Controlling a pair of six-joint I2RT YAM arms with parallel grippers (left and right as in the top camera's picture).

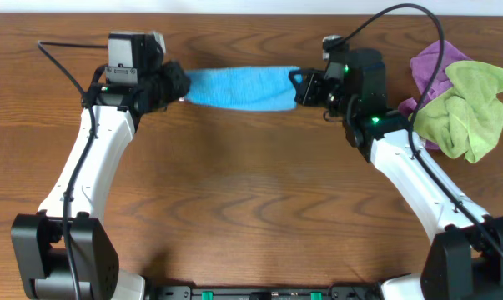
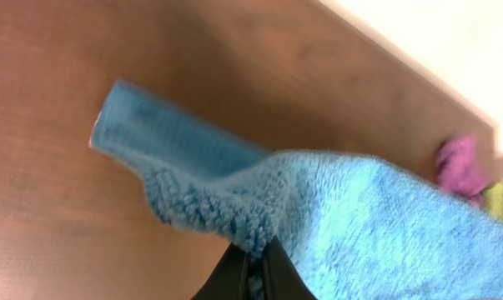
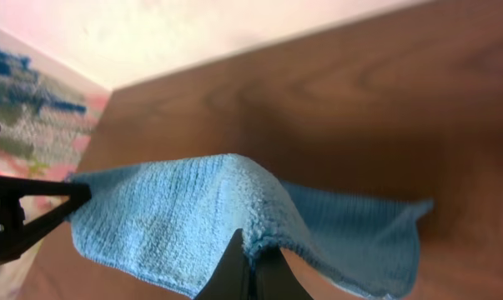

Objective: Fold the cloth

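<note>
Overhead: small sky-blue soft microfibre cloth (image 1: 238, 87) is stretched as a band between left gripper (image 1: 174, 86) and right gripper (image 1: 304, 87), over the far middle of the brown wooden table (image 1: 251, 208). Both jaws are clenched on opposite ends of it. A crumpled lime-green cloth (image 1: 472, 112) and a purple cloth (image 1: 435, 60) lie touching each other, well apart at the right.

Left wrist: jaws pinched tight on a bunched fluffy edge. A loose corner droops past the grip toward the table; can't tell if it touches.

Right wrist: jaws clamped on the cloth edge. Fabric humps over the tips and sags on both sides.

Handling, judged: light, limp, no stiffness, not fragile. The plush pile should grip well and not slip. It flops wherever unsupported, so corners look like the best hold. A mid-edge pinch leaves corners dangling.
</note>
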